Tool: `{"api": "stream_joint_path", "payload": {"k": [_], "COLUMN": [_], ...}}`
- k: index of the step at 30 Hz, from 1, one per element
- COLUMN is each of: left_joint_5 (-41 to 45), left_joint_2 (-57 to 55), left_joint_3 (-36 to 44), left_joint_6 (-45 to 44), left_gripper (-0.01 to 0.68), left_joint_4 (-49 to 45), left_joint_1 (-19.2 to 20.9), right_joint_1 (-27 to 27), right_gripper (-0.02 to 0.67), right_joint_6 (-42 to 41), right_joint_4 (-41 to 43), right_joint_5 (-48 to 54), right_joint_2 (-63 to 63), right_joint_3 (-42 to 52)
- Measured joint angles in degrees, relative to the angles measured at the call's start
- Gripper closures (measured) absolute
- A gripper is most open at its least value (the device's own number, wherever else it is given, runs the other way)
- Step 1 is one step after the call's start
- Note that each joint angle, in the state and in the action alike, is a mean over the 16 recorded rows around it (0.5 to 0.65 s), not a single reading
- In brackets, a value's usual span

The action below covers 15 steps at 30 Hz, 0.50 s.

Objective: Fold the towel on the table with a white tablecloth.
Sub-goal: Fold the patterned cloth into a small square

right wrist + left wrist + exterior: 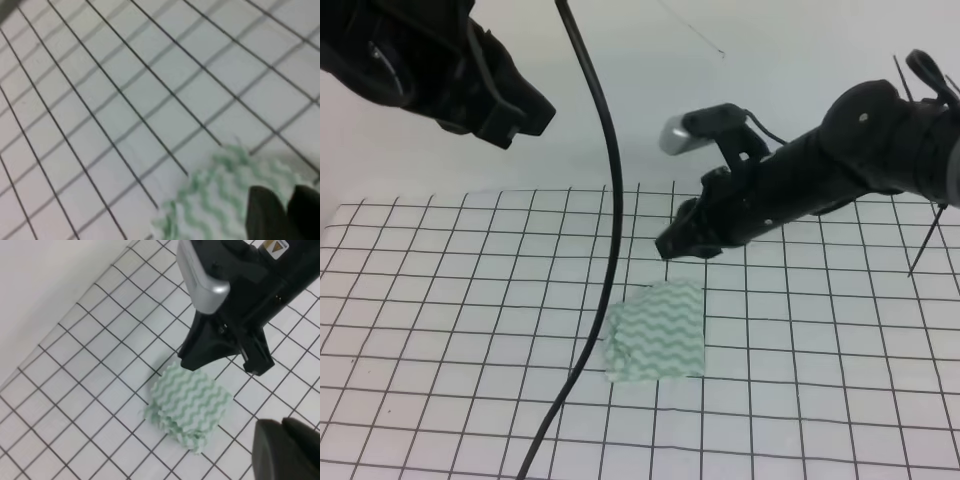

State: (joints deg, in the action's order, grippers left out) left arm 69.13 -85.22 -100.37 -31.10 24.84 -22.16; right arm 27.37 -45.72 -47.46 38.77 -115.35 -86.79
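Note:
The towel (657, 330), pale with green wavy stripes, lies folded into a small, roughly square bundle on the table's white grid tablecloth (440, 330). My right gripper (667, 245) hovers just above the towel's far edge, fingers close together and holding nothing. In the right wrist view the towel (215, 200) lies under the dark fingertips (267, 210). My left gripper (535, 115) hangs high at the upper left, well away from the cloth. Seen from the left wrist, the towel (190, 407) has ragged layered edges on its near side and the right gripper (220, 347) sits over its far side.
A black cable (610, 200) hangs from the top and runs down past the towel's left edge. A pale wall (620, 100) bounds the table at the back. The grid cloth stretches out on every side of the towel.

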Motion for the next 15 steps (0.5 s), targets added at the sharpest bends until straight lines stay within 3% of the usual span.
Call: {"api": "stream_joint_path", "payload": {"k": [6,15], "left_joint_5": [0.14,0.11], "left_joint_2": [-3.50,-8.88], "left_joint_3": [0.00,0.00], "left_joint_6": [-0.72,-2.24], "left_gripper": [0.672,0.673], "left_joint_4": [2.03,4.78], "left_joint_1": [0.00,0.00], "right_joint_1": [-1.32,-1.39], "right_gripper": [0.643,0.650], "right_joint_6": [3.02,1.24], "right_joint_4": [2.43,2.60], "right_joint_5": [0.66,0.21], "right_joint_2": [-3.69,-8.00], "right_joint_3": [-0.04,-0.04]}}
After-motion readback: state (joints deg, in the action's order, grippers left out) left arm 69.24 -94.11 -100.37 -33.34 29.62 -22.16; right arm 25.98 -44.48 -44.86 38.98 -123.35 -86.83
